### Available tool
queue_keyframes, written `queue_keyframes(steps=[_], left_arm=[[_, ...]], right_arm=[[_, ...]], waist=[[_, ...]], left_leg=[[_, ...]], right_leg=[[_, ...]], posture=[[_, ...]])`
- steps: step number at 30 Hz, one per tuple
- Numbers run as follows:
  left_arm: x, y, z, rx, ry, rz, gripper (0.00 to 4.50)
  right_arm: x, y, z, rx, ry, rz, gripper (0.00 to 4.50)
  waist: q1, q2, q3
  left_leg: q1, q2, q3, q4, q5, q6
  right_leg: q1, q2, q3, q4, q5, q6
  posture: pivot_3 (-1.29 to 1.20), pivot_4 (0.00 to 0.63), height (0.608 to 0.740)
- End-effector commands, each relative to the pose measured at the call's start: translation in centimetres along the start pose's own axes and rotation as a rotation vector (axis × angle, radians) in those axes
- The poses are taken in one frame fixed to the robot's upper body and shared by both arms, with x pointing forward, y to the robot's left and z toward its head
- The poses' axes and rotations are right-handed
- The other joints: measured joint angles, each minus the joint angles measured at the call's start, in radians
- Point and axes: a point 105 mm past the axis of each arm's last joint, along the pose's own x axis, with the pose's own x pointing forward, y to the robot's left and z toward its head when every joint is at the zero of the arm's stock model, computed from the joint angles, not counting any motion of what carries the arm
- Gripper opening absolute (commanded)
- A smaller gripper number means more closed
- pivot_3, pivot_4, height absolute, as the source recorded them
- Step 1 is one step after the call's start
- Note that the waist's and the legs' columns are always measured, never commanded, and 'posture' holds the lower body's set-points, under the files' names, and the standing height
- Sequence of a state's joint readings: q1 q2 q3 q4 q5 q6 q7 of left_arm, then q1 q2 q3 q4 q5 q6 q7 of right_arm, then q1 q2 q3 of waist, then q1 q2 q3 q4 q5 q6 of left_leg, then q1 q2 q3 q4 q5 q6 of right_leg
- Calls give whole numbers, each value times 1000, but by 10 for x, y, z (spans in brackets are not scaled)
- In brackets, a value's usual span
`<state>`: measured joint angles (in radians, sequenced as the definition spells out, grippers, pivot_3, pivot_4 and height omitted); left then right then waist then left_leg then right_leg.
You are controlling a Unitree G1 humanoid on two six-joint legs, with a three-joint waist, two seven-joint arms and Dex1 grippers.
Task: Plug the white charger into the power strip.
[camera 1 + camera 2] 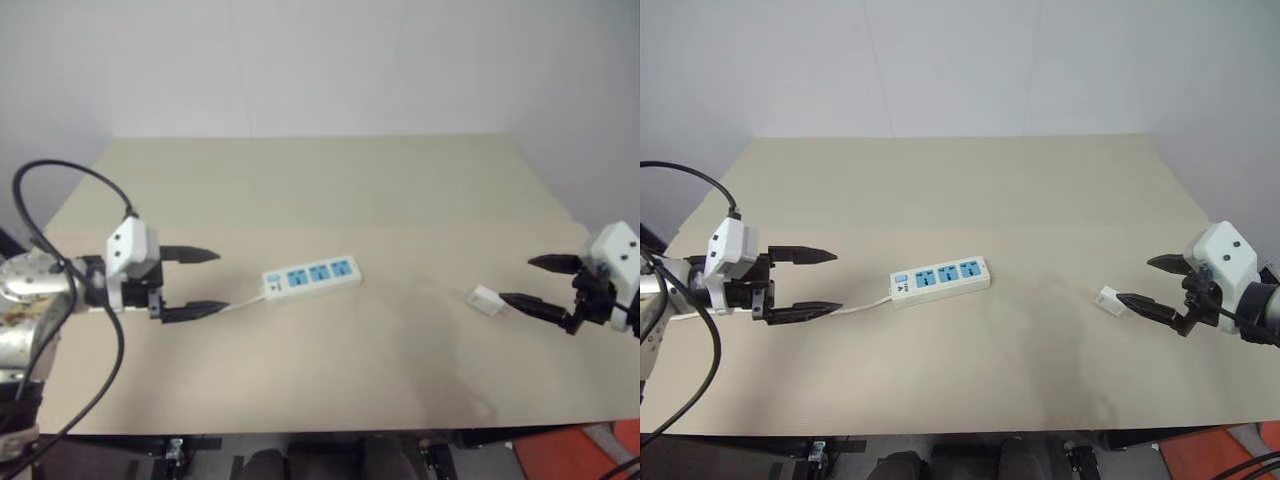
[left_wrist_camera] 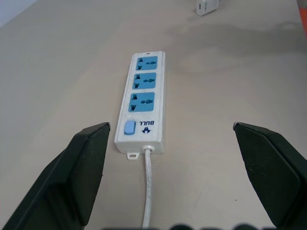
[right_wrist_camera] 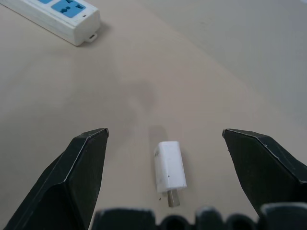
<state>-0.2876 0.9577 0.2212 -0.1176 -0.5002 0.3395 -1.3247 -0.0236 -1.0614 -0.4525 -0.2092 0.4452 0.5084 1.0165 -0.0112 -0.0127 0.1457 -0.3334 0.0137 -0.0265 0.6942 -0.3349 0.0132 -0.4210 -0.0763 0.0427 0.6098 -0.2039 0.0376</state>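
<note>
Smooth white plastic power strip – blue faces, glossy white charger, matt beige table

We see the power strip lying flat near the middle of the frame, a long white bar with three blue socket faces up, all of them unoccupied. Its switch end points toward the left, slightly lower than the other end, and a thin white cord runs out of it. The white charger lies on its side at middle right, well apart from the strip, a small white box with metal prongs showing.
</note>
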Motion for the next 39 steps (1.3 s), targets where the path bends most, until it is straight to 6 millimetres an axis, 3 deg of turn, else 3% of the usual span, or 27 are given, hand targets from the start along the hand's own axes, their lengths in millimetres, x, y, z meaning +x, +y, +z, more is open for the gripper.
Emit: queue_keyframes(steps=[1, 3, 7, 12, 16, 22, 26, 31, 39], left_arm=[[-7, 6, 12, 66, -12, 20, 4489], [-5, 8, 10, 65, -15, 24, 4489], [5, 30, 4, 67, -59, 121, 4489], [13, 46, -16, 86, -17, 87, 4489], [31, 59, -24, 68, -55, 72, 4489], [55, 59, -40, 31, -85, 17, 4489], [74, 56, -43, 53, -104, -8, 4489], [96, 49, -39, 36, -205, -26, 4489], [118, 36, -57, 3, -190, -62, 4489]], right_arm=[[-5, -3, 14, -44, -47, -37, 4500], [-3, 0, 16, -50, -56, -25, 4500], [5, 0, 43, -69, -125, 14, 4500], [13, 10, 68, -73, -178, 77, 4500], [25, 13, 80, -59, -201, 89, 4500], [40, 29, 95, -83, -243, 153, 4500], [45, 29, 96, -90, -248, 157, 4500], [46, 29, 98, -92, -256, 159, 4500], [41, 33, 100, -90, -258, 165, 4500]], waist=[[0, 0, 0], [-1, 0, 0], [-2, 0, 0], [-4, 0, 0], [-2, 0, 0], [-2, 0, 0], [-1, 0, 0], [-1, 0, 0], [-6, 0, 0]], left_leg=[[0, 0, 0, 0, 0, 0], [0, 0, 0, 0, 0, 0], [1, -1, 0, 0, 0, 0], [1, 0, 0, 0, 0, 0], [-1, -1, 0, 1, 0, 0], [-3, -1, -1, 1, 0, 0], [-4, -1, -1, 1, 0, 0], [-4, -1, -1, 1, 0, 0], [-3, -1, -1, 1, 0, 0]], right_leg=[[0, 0, 0, 0, 0, 0], [0, 0, 0, 0, 0, 0], [1, 0, 0, 0, 0, 0], [1, 1, 0, 0, 0, 0], [0, 0, 0, 1, 1, 0], [0, 0, -1, 1, 1, 0], [-1, 0, -1, 1, 1, 0], [0, -1, -2, 1, 1, 1], [0, 0, -1, 2, 1, 1]], posture=[[0, 150, 740], [0, 150, 740], [0, 150, 740], [0, 150, 740], [0, 150, 740], [0, 150, 740], [0, 150, 740], [0, 150, 740], [0, 150, 740]])
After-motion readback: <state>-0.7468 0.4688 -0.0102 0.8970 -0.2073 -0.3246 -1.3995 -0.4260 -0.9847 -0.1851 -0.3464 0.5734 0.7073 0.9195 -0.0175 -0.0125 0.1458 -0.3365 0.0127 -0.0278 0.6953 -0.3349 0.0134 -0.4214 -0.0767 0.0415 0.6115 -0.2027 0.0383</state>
